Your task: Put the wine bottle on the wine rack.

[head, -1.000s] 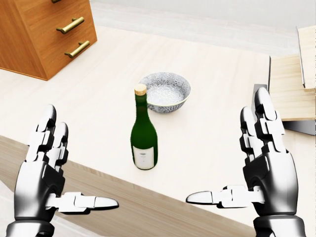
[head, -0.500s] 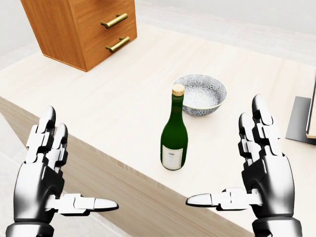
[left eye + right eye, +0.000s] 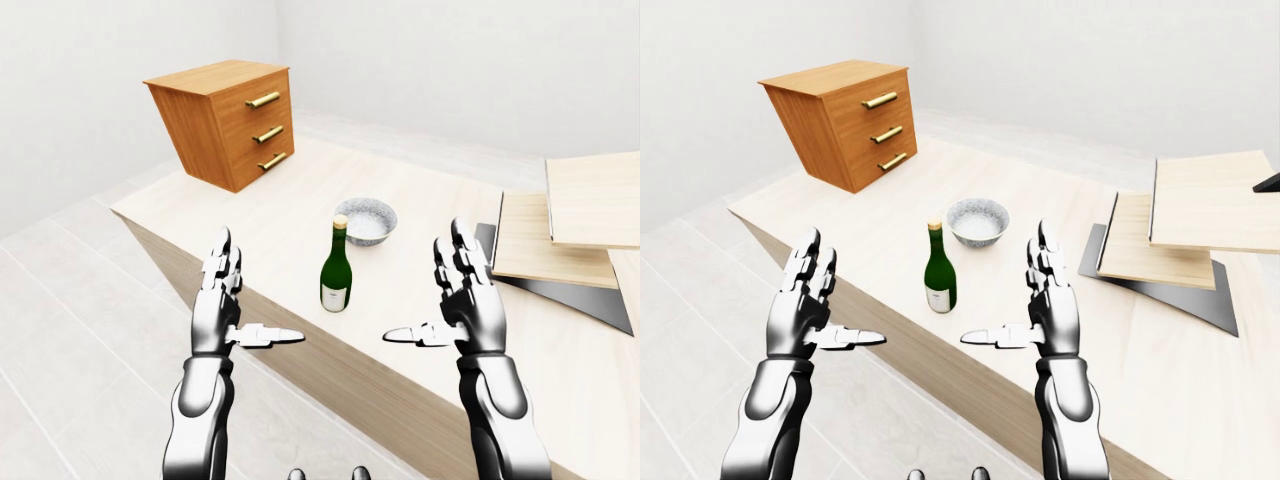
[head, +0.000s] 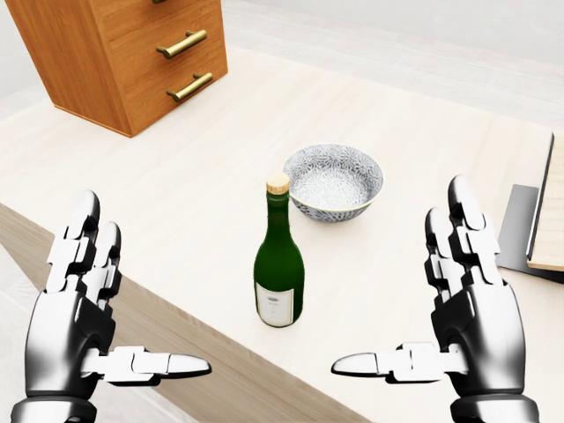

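In the head view the green wine bottle (image 4: 279,273) stood upright near the middle of the pale bench (image 4: 176,185), corked, with a patterned bowl (image 4: 333,181) just beyond it toward one o'clock, apart from it. The left hand (image 4: 77,322) at eight o'clock and the right hand (image 4: 463,326) at four o'clock were both raised with fingers (image 4: 85,231) released and thumbs turned inward, neither touching the bottle. A wooden drawer chest (image 3: 228,121) sat on the bench at eleven o'clock, and the wine rack (image 3: 565,225) lay at two o'clock in the left-eye view.
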